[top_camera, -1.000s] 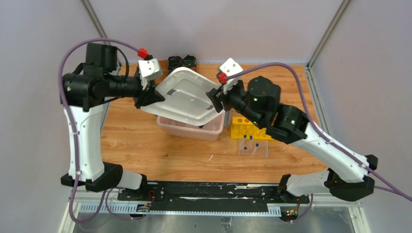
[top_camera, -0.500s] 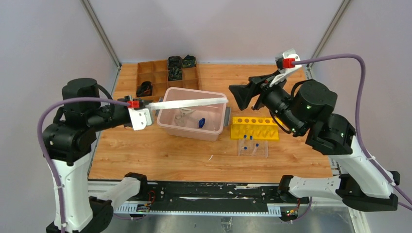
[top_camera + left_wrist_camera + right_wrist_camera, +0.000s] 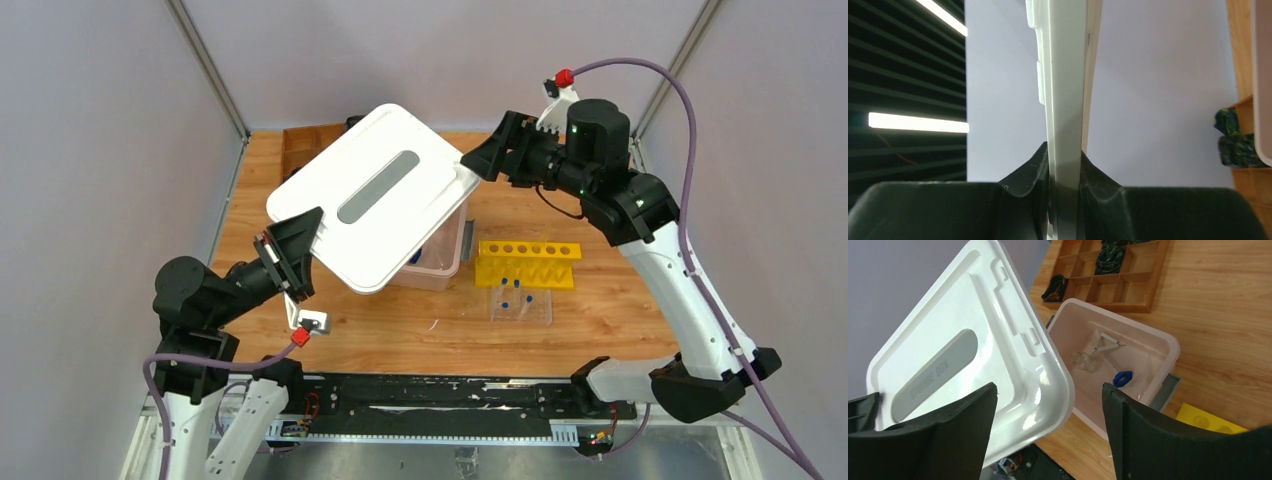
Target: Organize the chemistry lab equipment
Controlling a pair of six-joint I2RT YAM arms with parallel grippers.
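My left gripper point(image 3: 300, 247) point(image 3: 1065, 160) is shut on the edge of the bin's white lid point(image 3: 375, 195) point(image 3: 1065, 75) and holds it tilted in the air above the pink bin point(image 3: 445, 262). My right gripper point(image 3: 478, 160) point(image 3: 1049, 390) is open, its jaws apart on either side of the lid's point(image 3: 963, 355) far corner. Inside the bin point(image 3: 1168, 347) lie a white wire triangle point(image 3: 1105, 342), a small clear beaker point(image 3: 1085, 361) and a blue piece point(image 3: 1122, 378). A yellow holed rack point(image 3: 527, 263) stands right of the bin. In front of the rack, a clear tray point(image 3: 520, 305) holds blue-capped tubes.
A brown compartment box point(image 3: 300, 145) point(image 3: 1108, 270) with dark items sits at the back left, partly hidden by the lid. Grey walls close in on both sides. The arms' base rail point(image 3: 430, 395) runs along the near edge.
The left arm has swung the lid from edge-on above the bin to tilted up, facing the top camera. The right gripper opened wider and moved to the lid's far corner.
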